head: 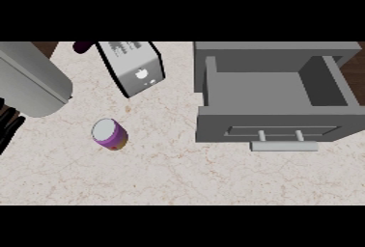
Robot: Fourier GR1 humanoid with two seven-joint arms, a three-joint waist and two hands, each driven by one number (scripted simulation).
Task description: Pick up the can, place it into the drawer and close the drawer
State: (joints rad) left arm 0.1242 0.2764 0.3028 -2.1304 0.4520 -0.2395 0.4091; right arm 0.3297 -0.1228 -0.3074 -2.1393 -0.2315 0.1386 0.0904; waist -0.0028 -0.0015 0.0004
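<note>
A purple can (pixel 109 133) with a pale grey top stands upright on the marble counter, left of centre. At the right, the grey drawer (pixel 274 126) is pulled open toward me, with a bar handle (pixel 283 144) on its front and nothing inside. A grey rounded object stands in the upper left corner. My black left hand (pixel 7 126) shows only partly at the left edge, to the left of the can and apart from it. My right hand is out of view.
A silver toaster (pixel 133 65) stands at the back between the grey rounded object and the drawer, with a small dark purple object (pixel 84 46) behind it. Bare counter (pixel 171 178) stretches in front of the can and the drawer.
</note>
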